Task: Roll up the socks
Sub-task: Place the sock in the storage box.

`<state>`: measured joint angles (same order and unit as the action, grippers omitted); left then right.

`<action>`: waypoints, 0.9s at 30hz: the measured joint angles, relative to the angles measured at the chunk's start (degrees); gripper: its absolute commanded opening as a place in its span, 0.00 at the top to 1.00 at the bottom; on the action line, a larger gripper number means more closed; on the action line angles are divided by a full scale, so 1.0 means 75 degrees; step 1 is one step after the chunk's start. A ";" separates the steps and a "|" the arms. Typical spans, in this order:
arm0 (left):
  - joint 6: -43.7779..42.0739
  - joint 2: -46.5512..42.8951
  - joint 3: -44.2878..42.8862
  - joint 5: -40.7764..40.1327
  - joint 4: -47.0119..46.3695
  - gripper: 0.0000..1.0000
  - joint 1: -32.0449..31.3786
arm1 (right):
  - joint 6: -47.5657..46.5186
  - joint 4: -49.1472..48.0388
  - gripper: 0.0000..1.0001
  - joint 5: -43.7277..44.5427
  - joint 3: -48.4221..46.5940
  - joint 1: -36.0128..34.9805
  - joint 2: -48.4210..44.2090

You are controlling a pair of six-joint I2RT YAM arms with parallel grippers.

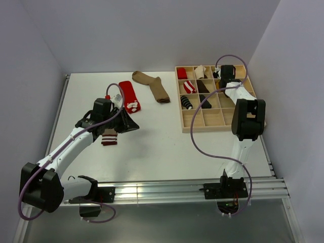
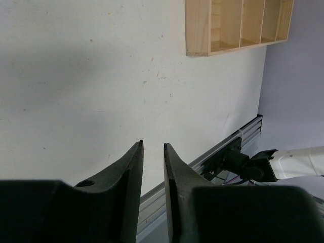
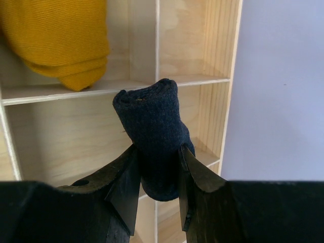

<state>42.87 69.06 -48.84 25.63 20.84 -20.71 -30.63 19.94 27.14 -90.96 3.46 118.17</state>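
White table (image 1: 157,147), grey walls; wood tray (image 1: 212,118) R, red sock (image 1: 130,96) centre-back.

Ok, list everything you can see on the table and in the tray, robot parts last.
table: one, white, under everything
wooden tray: one, pale wood, compartments, right side of the table
red sock: one, red with white motif, flat, far left-centre
brown sock: one, plain brown, flat, between red sock and tray
striped sock: one, tan with maroon-white cuff, on the table by the left arm's end
tray socks: several, red, cream, striped, dark, far compartments
mustard sock: one, mustard, in a tray compartment
navy sock: one, navy, rolled, held at the tray
left pincer: one, black, open, empty
right pincer: one, black, shut on navy sock
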 measured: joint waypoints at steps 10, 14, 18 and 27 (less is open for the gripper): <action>-0.0023 0.0012 0.0000 0.0029 -0.0003 0.73 0.0000 | 0.0166 0.0259 1.00 -0.0443 0.0210 -0.0015 0.0000; -0.0026 0.0012 0.0000 0.0032 0.0000 0.73 0.0000 | 0.0163 0.0358 1.00 -0.0627 0.0458 -0.0015 0.0000; -0.0026 0.0020 0.0000 0.0061 -0.0003 0.73 0.0000 | 0.0163 0.0527 1.00 -0.0836 0.0603 -0.0015 0.0000; -0.0029 0.0157 0.0000 0.0166 0.0003 0.73 0.0000 | 0.0437 0.1262 1.00 -0.1830 0.0178 -0.0041 0.0256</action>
<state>42.65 70.24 -48.84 26.87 20.86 -20.71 -27.35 29.41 13.41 -89.62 3.16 120.09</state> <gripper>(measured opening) 0.276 0.375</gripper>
